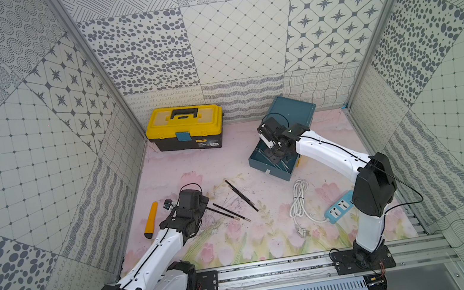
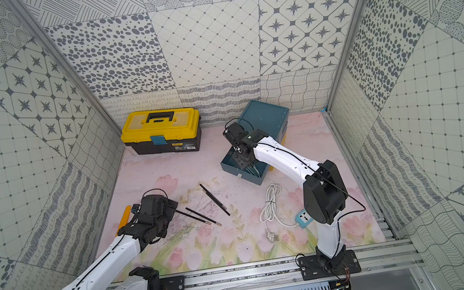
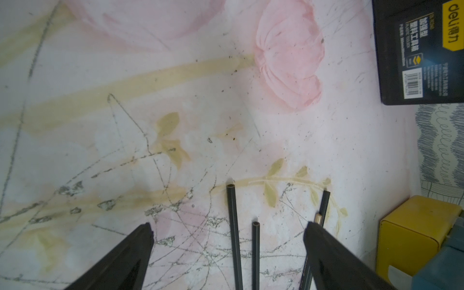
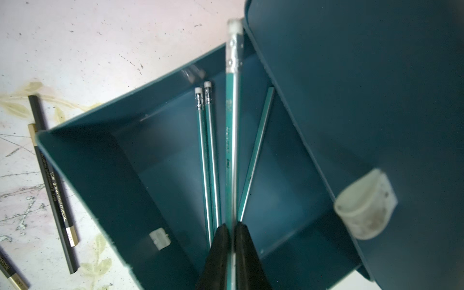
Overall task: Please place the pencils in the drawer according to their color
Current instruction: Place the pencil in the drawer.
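- Teal pencil (image 4: 232,125): clamped in the right pincer (image 4: 232,238) near the end away from its eraser, jaws squeezed together on the shaft. It hangs over the pulled-out drawer (image 4: 100,175) of the teal chest (image 1: 294,108), toward the back of the tabletop (image 1: 197,169), a little right of centre.
- Three more teal pencils (image 4: 208,155) lie on the drawer floor, roughly fanned along its length. The colour match looks right.
- Step in hand, as I judge it: laying this pencil in the drawer. To do it well, bring it low and level, line it up with the three, and confirm the eraser end sits inside the rim before parting the jaws. Whether it clears the rim now, I cannot tell.
- Pencil build: slim glossy shaft with a pale stripe, metal collar, white eraser. It will likely roll or skid on the smooth hard floor, so release it close to the floor.
- Drawer: thin smooth walls, with a small white tab (image 4: 159,238) on the front.
- Left pincer (image 3: 228,232): jaws wide apart, holding nothing, hovering over black pencils (image 1: 241,195) on the tabletop. These are matte dark shafts, some with gold end bands.
- Tabletop: pink flowered sheet, scuffed with grey scribbles.
- Yellow toolbox (image 1: 185,131): at the back, well apart.
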Controlling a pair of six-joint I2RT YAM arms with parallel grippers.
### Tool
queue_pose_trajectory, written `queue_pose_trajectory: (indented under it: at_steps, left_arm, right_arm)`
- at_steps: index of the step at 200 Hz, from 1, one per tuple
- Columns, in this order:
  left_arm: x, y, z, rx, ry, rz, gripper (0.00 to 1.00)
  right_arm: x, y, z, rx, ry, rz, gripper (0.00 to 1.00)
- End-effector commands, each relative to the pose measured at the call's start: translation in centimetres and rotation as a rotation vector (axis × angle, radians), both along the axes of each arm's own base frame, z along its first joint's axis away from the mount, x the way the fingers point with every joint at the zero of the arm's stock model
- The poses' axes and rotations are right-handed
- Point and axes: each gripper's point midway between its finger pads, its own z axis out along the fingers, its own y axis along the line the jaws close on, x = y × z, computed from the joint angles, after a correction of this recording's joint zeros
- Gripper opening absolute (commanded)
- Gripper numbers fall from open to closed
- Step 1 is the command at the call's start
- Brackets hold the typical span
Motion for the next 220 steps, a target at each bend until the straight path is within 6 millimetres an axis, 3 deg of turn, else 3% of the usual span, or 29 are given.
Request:
queue_pose_trajectory:
  at_steps: [1, 20, 131, 176, 220]
  left_arm:
    - [0.3, -0.1, 0.5, 0.003, -0.01, -0.016, 0.99]
    - [0.3, -0.1, 0.5, 0.003, -0.01, -0.017, 0.99]
    - [0.7, -0.4, 1.1, 0.009, -0.027, -0.048, 0.99]
    - [3.2, -2.4, 4.2, 0.043, -0.116, -0.23, 0.99]
    - [5.2, -5.4, 7.0, 0.118, -0.199, -0.427, 0.99]
  right_arm:
    - [0.4, -0.2, 1.5, 0.032, -0.049, -0.015, 0.0]
    - [0.5, -0.2, 1.4, 0.029, -0.048, -0.02, 0.0]
    - [0.5, -0.3, 2.3, 0.044, -0.068, -0.031, 0.24]
    - [0.3, -0.3, 3.6, 0.077, -0.088, -0.041, 0.25]
    - [-0.3, -0.7, 6.0, 0.141, -0.132, -0.07, 0.28]
